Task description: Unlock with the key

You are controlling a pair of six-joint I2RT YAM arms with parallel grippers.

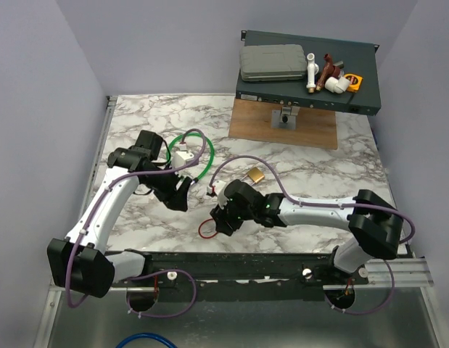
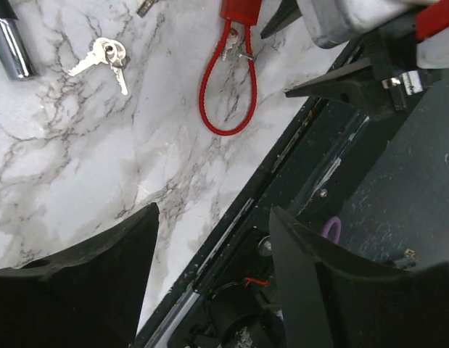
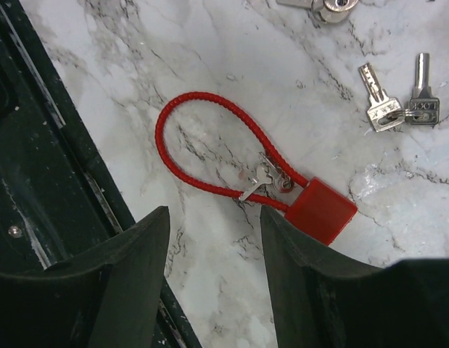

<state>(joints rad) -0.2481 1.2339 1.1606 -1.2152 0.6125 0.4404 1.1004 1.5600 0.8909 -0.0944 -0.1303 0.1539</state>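
1. Your right gripper is spread wide, both black fingers apart with only marble showing between them. It holds nothing.
2. The key is right there in the right wrist view: a tiny silver thing lying flat on the marble table, just ahead of that gripper's fingertips.
3. It lies across the lower run of the red cord loop, close beside the red tag where the cord's two ends meet. I cannot tell whether a fingertip touches it.
4. Your left gripper is also wide open and empty. It hangs over the marble, and its wrist view shows marble on one side of the gap and the black rail on the other.
5. From the left wrist you see the same red loop lying near the table's edge, with the right gripper's dark fingers just beside it.
6. A pair of silver keys on a ring lies on the marble, apart from the red loop.
7. From above, the brass padlock sits just behind the right wrist, and the green cable loop lies by the left arm's wrist.
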